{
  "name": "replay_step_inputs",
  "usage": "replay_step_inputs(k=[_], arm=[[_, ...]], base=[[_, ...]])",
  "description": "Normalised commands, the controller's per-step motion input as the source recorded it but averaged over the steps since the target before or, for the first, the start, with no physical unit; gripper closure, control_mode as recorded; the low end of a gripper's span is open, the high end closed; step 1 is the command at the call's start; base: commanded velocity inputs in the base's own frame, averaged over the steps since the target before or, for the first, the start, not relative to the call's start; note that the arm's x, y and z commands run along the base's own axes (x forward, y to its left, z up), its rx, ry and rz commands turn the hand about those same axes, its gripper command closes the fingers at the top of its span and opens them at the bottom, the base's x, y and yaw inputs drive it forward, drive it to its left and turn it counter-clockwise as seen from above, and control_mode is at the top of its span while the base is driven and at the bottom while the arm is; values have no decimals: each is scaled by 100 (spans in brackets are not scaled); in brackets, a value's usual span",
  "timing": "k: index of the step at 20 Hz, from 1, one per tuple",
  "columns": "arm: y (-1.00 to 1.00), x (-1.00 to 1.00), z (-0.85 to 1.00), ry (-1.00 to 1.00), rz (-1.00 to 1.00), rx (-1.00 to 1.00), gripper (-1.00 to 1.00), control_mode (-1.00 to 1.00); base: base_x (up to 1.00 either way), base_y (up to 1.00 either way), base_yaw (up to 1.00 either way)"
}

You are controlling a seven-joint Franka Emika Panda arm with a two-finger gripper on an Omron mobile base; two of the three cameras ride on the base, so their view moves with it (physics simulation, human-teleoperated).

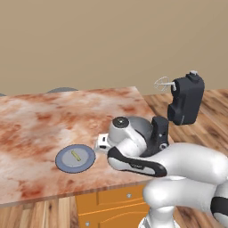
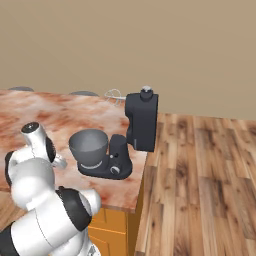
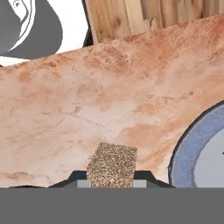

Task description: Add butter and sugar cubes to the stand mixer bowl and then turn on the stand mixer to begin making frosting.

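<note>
Left base view: the arm is reaching low over the reddish marbled stone bench [image 1: 40, 124]. The tool [image 1: 99, 143] is sitting just above the bench surface, with the flat round blue-grey plate [image 1: 67, 167] just beside it, on the side away from the mixer. The small pale-yellow butter stick [image 1: 76, 155] is lying on that plate, untouched. The dark charcoal stand mixer [image 1: 185, 101] is standing on the far side of the arm from the tool, head tilted up, wire whisk [image 1: 163, 84] raised clear.

Right base view: the grey rounded metal-look stand mixer bowl [image 2: 89, 146] is sitting on the mixer base, open and unobstructed under the raised head. It looks empty from this angle. The tool is hidden here behind the arm's own links.

Hand view: a tiny speckled beige-tan sugar cube [image 3: 112, 165] is sitting between the two dark finger tips [image 3: 146, 176], which are pressing in on it from either side; the tool is clenched on the cube. The bench is lying directly ahead of the tool, the plate rim close to one side.

Judgement: the step in hand is carrying a sugar cube to the bowl; butter and mixer switch are not yet done. Next move calls for lifting clear of the bench, swinging across to above the bowl mouth while staying under the whisk, then releasing.
</note>
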Motion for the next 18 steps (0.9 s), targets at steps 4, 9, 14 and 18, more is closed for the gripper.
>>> replay_step_inputs(k=[4, 9, 14, 18], arm=[[-8, -46, 65, 28, -32, 0, 100, -100], [-8, -34, 67, 17, -32, -1, 100, -100], [-12, -10, 61, -1, -38, -5, 100, -100], [-30, -8, 45, -22, -30, -6, 100, -100]], base=[[0, 0, 0], [0, 0, 0], [0, 0, 0], [0, 0, 0]])
